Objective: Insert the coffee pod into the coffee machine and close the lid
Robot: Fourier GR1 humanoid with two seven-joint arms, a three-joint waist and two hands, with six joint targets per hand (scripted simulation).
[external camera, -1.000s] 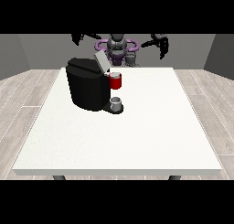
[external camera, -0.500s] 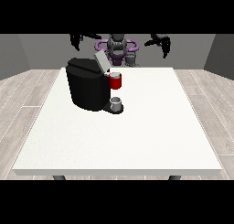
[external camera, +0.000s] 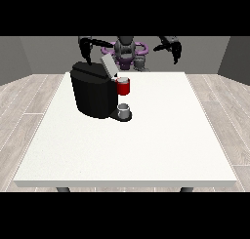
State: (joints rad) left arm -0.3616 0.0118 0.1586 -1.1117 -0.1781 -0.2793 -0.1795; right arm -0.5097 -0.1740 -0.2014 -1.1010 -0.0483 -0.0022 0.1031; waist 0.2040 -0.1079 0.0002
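Hands point(external camera: 86, 47) and point(external camera: 172, 46) we see raised past the table's point(external camera: 146, 145) far edge, fingers unclear to us, while the coffee machine point(external camera: 93, 91) stands near its far-left corner, lid point(external camera: 108, 66) up.

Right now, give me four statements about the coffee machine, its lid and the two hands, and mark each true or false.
1. The coffee machine has its lid raised. True.
2. The hand at the view's right rests on the lid. False: it hangs in the air, well away from the machine.
3. A small grey cup sits on the machine's base. True.
4. The machine stands at the table edge nearest the camera. False: it stands on the far half, nearer the robot.
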